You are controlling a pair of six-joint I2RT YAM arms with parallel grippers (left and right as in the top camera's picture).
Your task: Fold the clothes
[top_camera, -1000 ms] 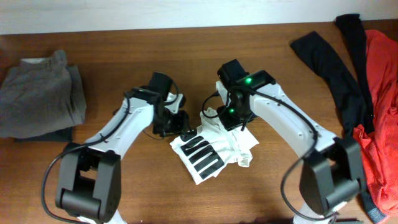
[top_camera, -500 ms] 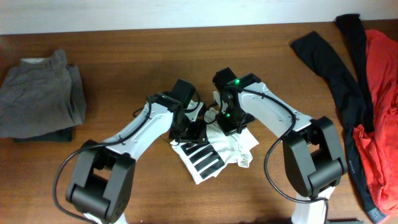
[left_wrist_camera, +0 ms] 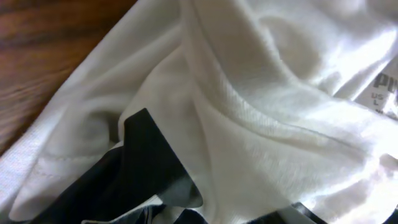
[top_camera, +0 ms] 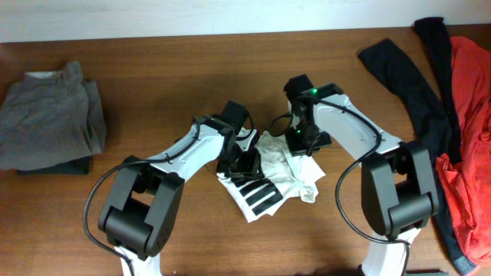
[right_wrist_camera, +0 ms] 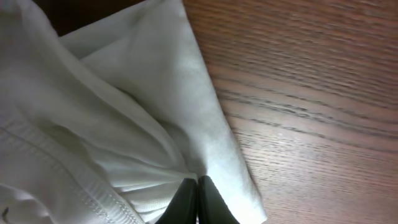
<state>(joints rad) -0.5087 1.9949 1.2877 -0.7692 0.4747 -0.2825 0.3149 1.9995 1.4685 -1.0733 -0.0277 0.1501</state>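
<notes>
Right wrist view shows your right gripper (right_wrist_camera: 198,198) pinched shut on only a thin edge of the T-shirt (right_wrist_camera: 118,118), so pulling may slip it, while the left gripper (top_camera: 248,164) hides its opening.

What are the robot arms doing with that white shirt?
Both arms are over a crumpled thin white T-shirt with black bars in the middle of the table. The right claw is pinched shut on its edge. The left claw is on it too, but its grip is hidden. A long black garment and an orange-red garment lie aside.
</notes>
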